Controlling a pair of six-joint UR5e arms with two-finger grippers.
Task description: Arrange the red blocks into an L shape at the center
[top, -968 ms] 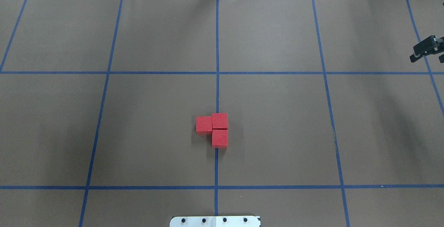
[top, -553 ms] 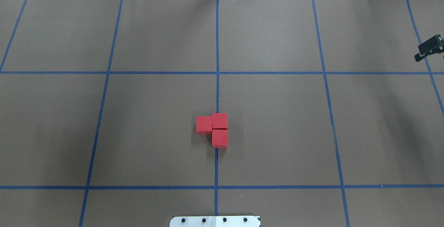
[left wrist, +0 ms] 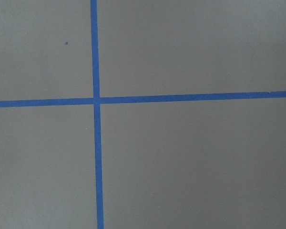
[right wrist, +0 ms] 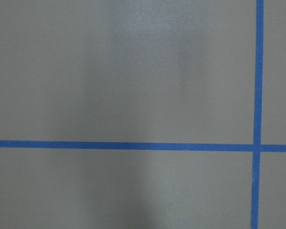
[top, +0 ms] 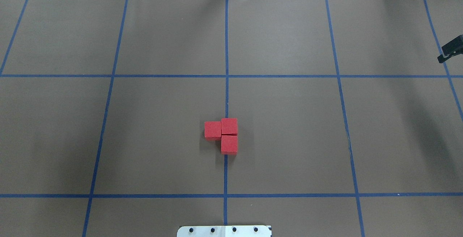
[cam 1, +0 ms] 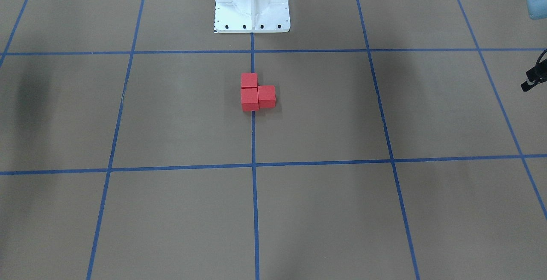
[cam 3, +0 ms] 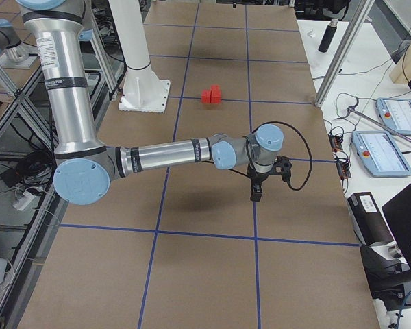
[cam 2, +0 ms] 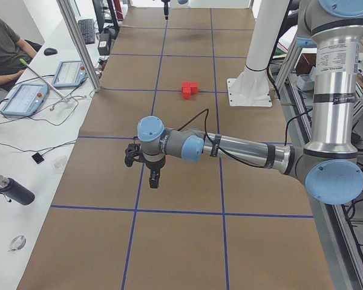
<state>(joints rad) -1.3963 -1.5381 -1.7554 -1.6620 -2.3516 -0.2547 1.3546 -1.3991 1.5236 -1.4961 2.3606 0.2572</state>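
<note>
Three blocks [top: 229,126] sit touching in an L on the worktop [top: 162,139] at the center [top: 226,96], well apart from both sets of jaws. Two lie on the middle line, one behind the other. The third touches the one farther from the robot, on the side toward the left gripper [cam 2: 153,179]. The right gripper [cam 3: 256,192] hangs over the opposite side.

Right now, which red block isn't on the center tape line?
The block on the robot's left. It lies wholly beside the center tape line; the corner block and the block nearest the robot's base both cover it.
</note>
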